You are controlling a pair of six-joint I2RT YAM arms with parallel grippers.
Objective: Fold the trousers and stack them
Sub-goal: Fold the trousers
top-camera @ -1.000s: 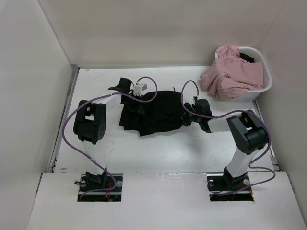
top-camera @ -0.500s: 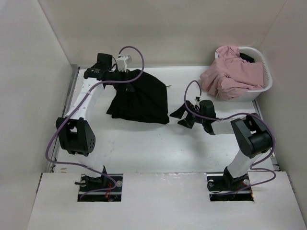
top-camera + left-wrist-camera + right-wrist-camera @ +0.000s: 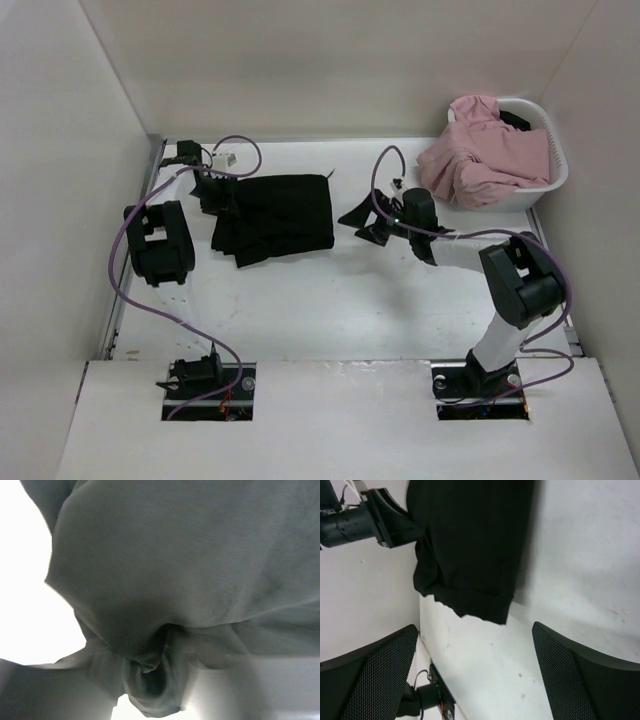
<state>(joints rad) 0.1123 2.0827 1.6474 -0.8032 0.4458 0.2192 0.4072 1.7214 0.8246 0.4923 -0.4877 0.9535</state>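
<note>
We slid the trousers (image 3: 280,212) left; now they lie folded on the desk (image 3: 350,300). Our right jaws are spread wide and empty. We cannot tell about our left jaws.

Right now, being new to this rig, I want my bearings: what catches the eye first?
The black trousers, a folded dark block left of centre on the white table, with the left gripper at their left edge. Then the pink garment spilling from the white basket in the far right corner. The right gripper hangs open just right of the trousers.

trousers (image 3: 280,212) left, basket (image 3: 556,160) far right
</note>
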